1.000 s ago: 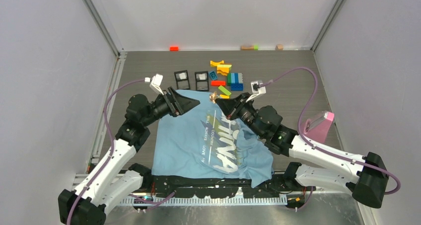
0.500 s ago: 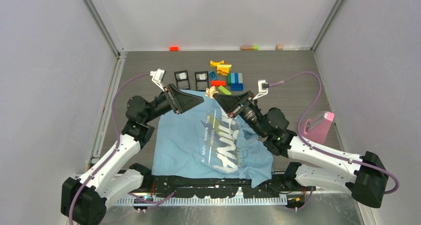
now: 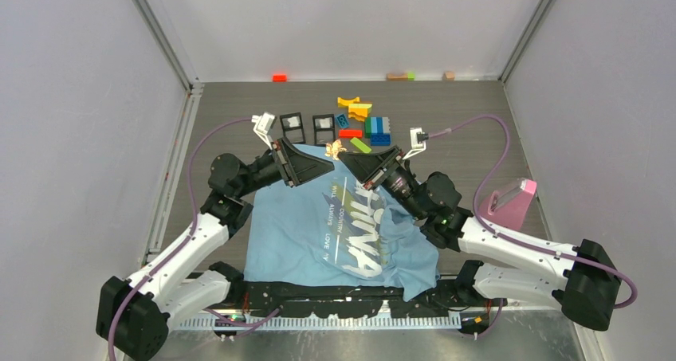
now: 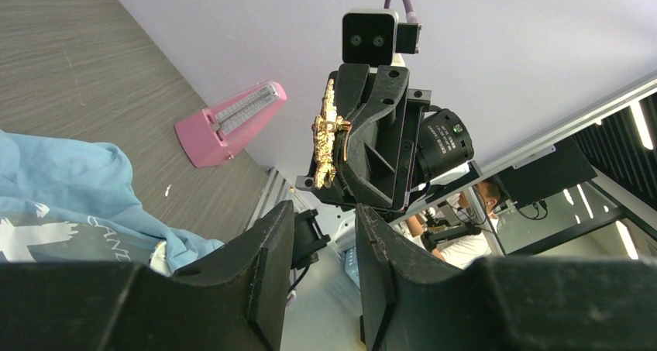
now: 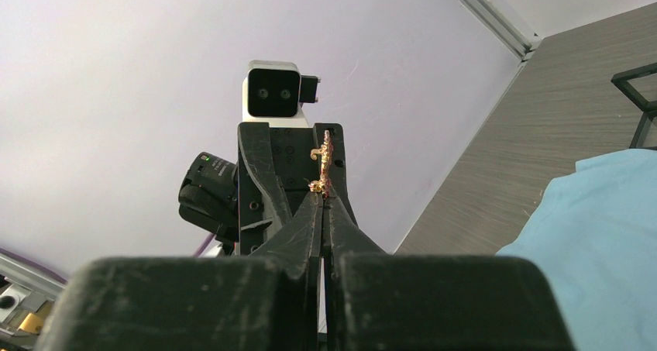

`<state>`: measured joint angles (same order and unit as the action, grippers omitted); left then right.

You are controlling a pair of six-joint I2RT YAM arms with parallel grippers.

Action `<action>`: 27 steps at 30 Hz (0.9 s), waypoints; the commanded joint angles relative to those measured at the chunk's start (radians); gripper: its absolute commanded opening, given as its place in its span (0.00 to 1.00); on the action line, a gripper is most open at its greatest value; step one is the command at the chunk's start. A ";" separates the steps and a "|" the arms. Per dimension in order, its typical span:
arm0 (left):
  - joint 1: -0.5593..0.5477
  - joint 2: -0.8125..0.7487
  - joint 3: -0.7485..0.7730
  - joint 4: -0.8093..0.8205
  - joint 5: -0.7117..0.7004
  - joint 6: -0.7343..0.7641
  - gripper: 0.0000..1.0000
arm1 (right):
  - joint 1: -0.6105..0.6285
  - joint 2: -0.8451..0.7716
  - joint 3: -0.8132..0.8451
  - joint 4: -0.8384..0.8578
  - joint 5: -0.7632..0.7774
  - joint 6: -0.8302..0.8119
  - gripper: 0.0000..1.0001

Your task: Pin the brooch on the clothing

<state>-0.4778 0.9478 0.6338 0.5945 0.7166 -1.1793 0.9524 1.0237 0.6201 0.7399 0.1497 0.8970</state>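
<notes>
The brooch, which looks gold-coloured here, is up in the air, pinched at its lower part between the tips of the right tool. This tool is clenched on it. In both wrist views its long axis stands upright, and from the right wrist it shows thin, edge-on. It lies straight ahead of the left tool, beyond the tips and not yet between them. The left tool's fingers stand apart with a narrow gap and grasp nothing. The two tools point at each other, tip near tip, so the left one is the free tool closest to the brooch. The clothing lies flat on the surface, below both tools, and the brooch hangs over its far edge.
</notes>
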 commanded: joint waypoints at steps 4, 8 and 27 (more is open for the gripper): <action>-0.004 -0.001 0.048 0.069 -0.001 -0.004 0.33 | -0.002 0.001 0.022 0.080 -0.014 0.018 0.01; -0.004 0.001 0.037 0.091 -0.016 -0.017 0.31 | -0.001 0.001 0.025 0.080 -0.029 0.022 0.01; -0.004 0.023 0.025 0.124 -0.027 -0.037 0.00 | -0.001 -0.020 0.018 0.049 -0.057 0.023 0.01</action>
<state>-0.4778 0.9668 0.6369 0.6662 0.6994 -1.2255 0.9512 1.0237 0.6201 0.7387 0.0917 0.9230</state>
